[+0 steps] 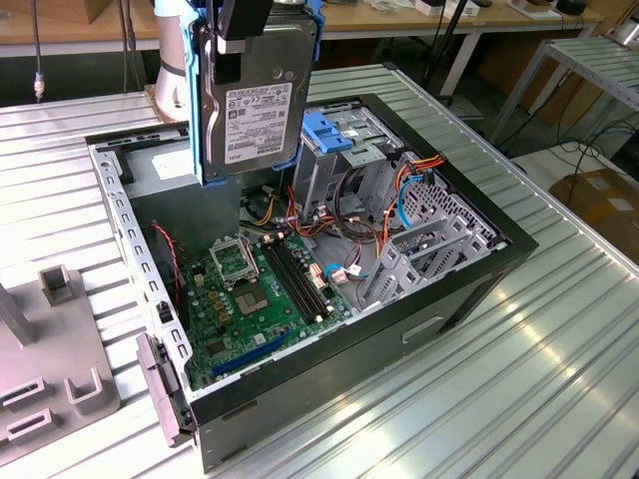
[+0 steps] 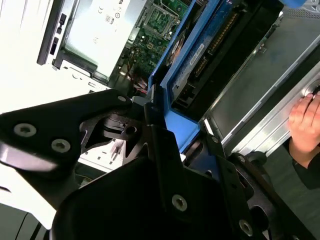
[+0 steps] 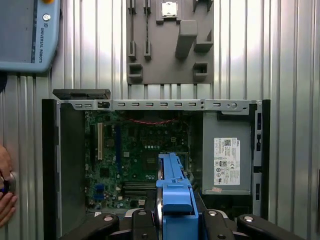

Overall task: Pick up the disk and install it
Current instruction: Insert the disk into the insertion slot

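The gripper (image 1: 238, 45) is clamped on the disk (image 1: 255, 110), with its black fingers closed on the blue plastic frame at the disk's upper end. The first wrist view shows the gripper (image 3: 175, 222) pinching the blue frame edge-on. The second wrist view shows the disk (image 2: 200, 55) running away from the gripper (image 2: 160, 125).

The disk hangs upright in the air over the open computer case (image 1: 399, 329), and its white label faces the exterior camera. Its lower edge is above the motherboard (image 1: 255, 289) and touches nothing.

Just to the exterior view's right of the disk stands the metal drive cage (image 1: 349, 170), which carries a blue latch piece (image 1: 329, 130) on top. Orange, red and blue cables (image 1: 419, 175) loop beside the cage and across the board near it.

The grey power supply box (image 3: 225, 150) with a white sticker sits in one corner of the case.

The case rests on a ribbed metal table (image 1: 519, 379). A grey fixture plate (image 1: 50, 379) lies on the table next to the case, and a teach pendant (image 3: 27, 35) lies well apart. A person's hand (image 2: 305, 125) rests at the table edge beside the case.
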Action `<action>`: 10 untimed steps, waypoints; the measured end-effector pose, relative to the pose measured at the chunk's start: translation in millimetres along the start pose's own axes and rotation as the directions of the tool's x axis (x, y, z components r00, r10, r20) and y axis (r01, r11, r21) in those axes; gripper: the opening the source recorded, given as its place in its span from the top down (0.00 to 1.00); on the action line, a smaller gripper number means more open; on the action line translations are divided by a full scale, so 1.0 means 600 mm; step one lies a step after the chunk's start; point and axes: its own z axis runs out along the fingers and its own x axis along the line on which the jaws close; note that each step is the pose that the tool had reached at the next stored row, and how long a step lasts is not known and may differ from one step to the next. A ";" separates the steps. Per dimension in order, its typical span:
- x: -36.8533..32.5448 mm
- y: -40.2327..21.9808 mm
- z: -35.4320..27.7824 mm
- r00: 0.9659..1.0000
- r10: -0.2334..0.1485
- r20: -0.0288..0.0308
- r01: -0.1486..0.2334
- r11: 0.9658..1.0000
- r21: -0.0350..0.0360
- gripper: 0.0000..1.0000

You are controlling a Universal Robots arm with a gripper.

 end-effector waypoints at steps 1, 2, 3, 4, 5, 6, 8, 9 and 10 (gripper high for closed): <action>0.002 0.000 0.000 1.000 0.000 -0.002 0.000 1.000 0.000 0.63; 0.004 0.000 0.000 1.000 0.000 -0.004 0.000 1.000 0.000 0.63; 0.006 -0.001 0.001 1.000 0.000 -0.005 0.000 1.000 0.000 0.63; 0.007 -0.001 0.001 1.000 0.000 -0.007 0.000 1.000 0.000 0.63; 0.009 -0.001 0.001 1.000 0.000 -0.008 0.000 1.000 0.000 0.63; 0.011 -0.001 0.001 1.000 0.000 -0.010 0.000 1.000 0.000 0.63; 0.013 -0.002 0.001 1.000 0.000 -0.013 0.000 1.000 0.000 0.63; 0.013 -0.002 0.001 1.000 0.000 -0.013 0.000 1.000 0.000 0.63; 0.013 -0.002 0.001 1.000 0.000 -0.013 0.000 1.000 0.000 0.63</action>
